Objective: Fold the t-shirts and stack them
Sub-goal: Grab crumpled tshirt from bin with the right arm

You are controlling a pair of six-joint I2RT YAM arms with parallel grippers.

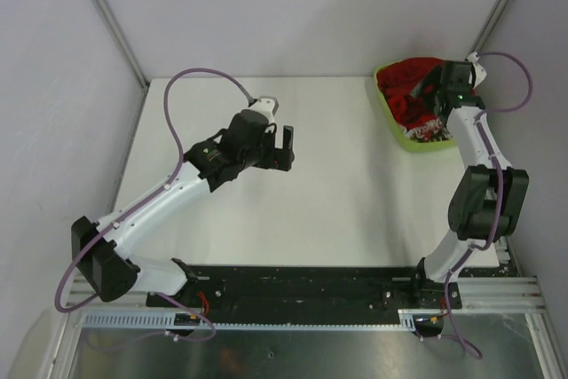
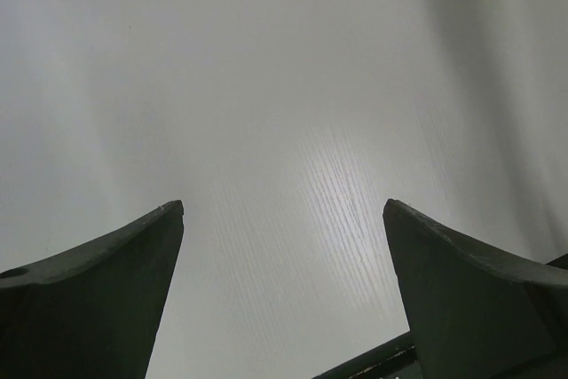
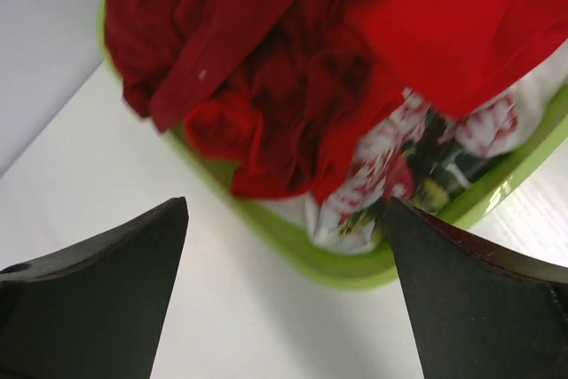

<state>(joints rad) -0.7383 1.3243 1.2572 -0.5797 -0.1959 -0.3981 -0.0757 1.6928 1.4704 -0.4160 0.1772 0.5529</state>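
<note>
As seen from above, find soft crimson and red cloth t-shirts point(image 1: 410, 77) heaped in a lime-green plastic basket point(image 1: 399, 137) at the white table's point(image 1: 355, 201) far right corner. Note black right gripper point(image 3: 284, 219) at the basket, spread wide, empty; black left gripper point(image 2: 284, 210) likewise, mid-table.

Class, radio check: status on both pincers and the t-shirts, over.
Left pincer open, empty, over white table. Right pincer open, above crumpled red cloth t-shirts, unfolded in lime-green plastic basket. Nothing blocking them.

top: overhead, whole table point(image 1: 355, 210) | left wrist: near table | right wrist: near basket point(image 3: 355, 272), shared with top
</note>
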